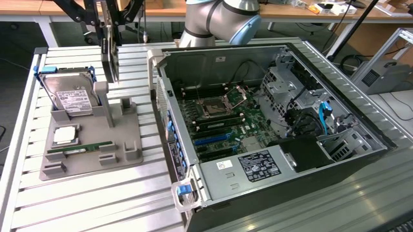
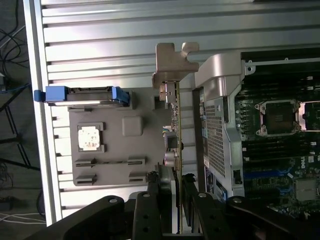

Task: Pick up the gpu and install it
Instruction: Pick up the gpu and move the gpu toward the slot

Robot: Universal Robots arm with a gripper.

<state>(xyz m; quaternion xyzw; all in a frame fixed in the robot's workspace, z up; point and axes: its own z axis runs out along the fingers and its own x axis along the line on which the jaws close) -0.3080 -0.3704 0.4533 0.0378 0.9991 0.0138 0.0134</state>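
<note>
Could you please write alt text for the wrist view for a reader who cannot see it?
The hand grips the gpu, seen edge-on, its metal bracket at the far end. On one side of the card is a grey parts holder with a hard drive in it, on the other the open computer case.

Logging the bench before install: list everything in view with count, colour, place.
Slatted aluminium table: one, silver, under everything.
Grey moulded fixture: one, grey, on the table, exterior view's left.
Open metal computer case: one, black and silver, exterior view's right.
Thin dark gpu card with silvery metal edge: one, dark, held upright above the fixture.
Boxy silver hard drive with white label: one, silver, blue carrier, on the fixture.
Small square processor chip: one, silvery, in a fixture pocket.
Narrow green memory stick: one, green, lying on the fixture.
Grey robot arm: one, blue-capped, behind the case.
Black hand: one, closed on the gpu card.
</note>
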